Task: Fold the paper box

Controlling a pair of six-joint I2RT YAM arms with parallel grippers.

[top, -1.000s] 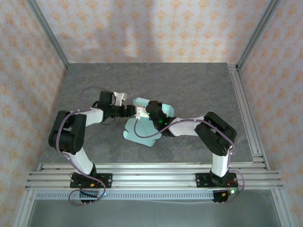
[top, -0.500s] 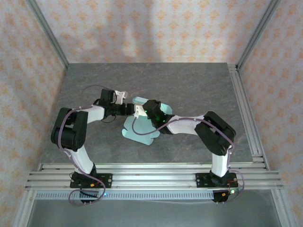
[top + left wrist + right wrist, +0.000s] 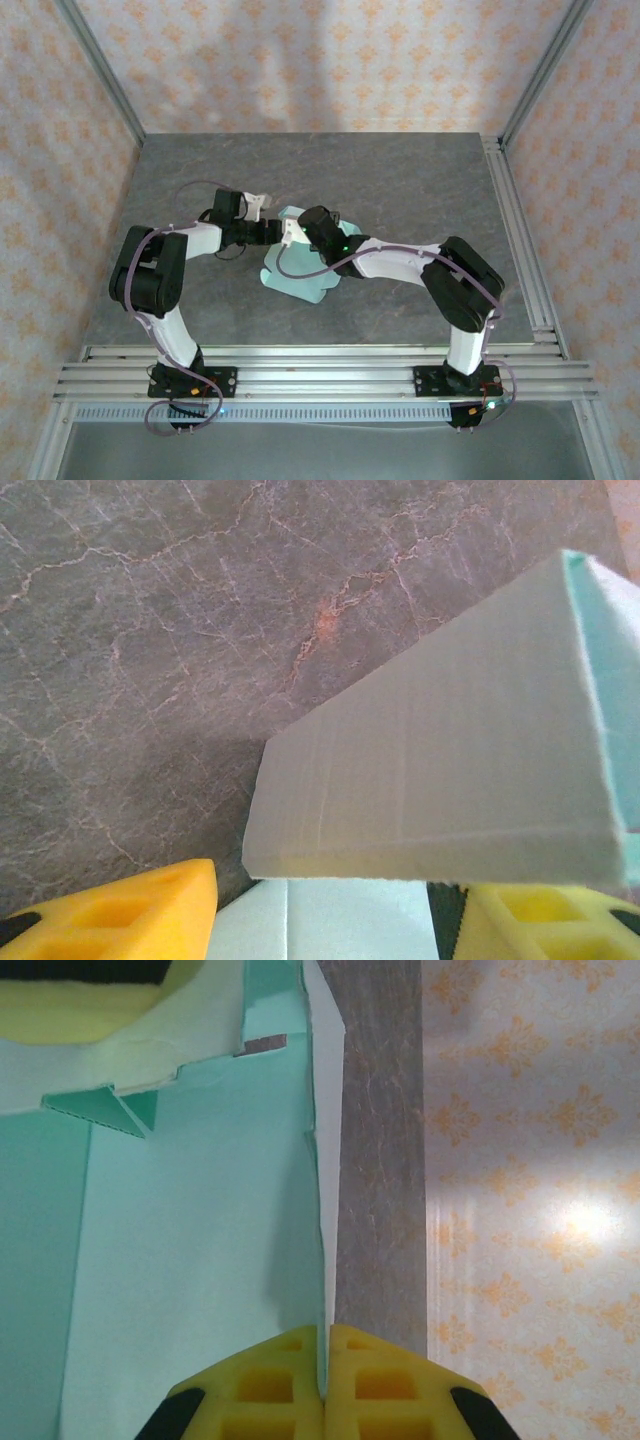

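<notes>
1. Nearest the arm bases, the paper box [image 3: 298,282] is lying on the grey table [image 3: 420,180] as a partly folded sheet, its rounded near flap resting flat on the stone between the two arms.
2. Just beyond that flap, the right gripper [image 3: 325,1338] is pinching a thin upright edge of the card. Its yellow fingers [image 3: 270,1385] are pressed together with only the sheet between them.
3. Beside it, the left gripper [image 3: 322,905] is waiting with its fingers [image 3: 120,912] spread apart. A raised pale panel of the box [image 3: 430,770] is slanting above and between them, and no clamp on it is showing.
4. From above, the right gripper [image 3: 293,235] and the left gripper [image 3: 272,232] are meeting almost tip to tip over the sheet's far half.
5. The step in hand is looking like the raising of a side wall: the right arm is holding one wall up while the left arm is lining up on the neighbouring panel.
6. The next move is probably calling for the left fingers to close on or push that panel, turning it along its crease without dragging the sheet.
7. The box's long axis is running roughly near to far, leaning a little rightward at the far end, where a small flap is pointing towards the back wall [image 3: 520,1160].
</notes>
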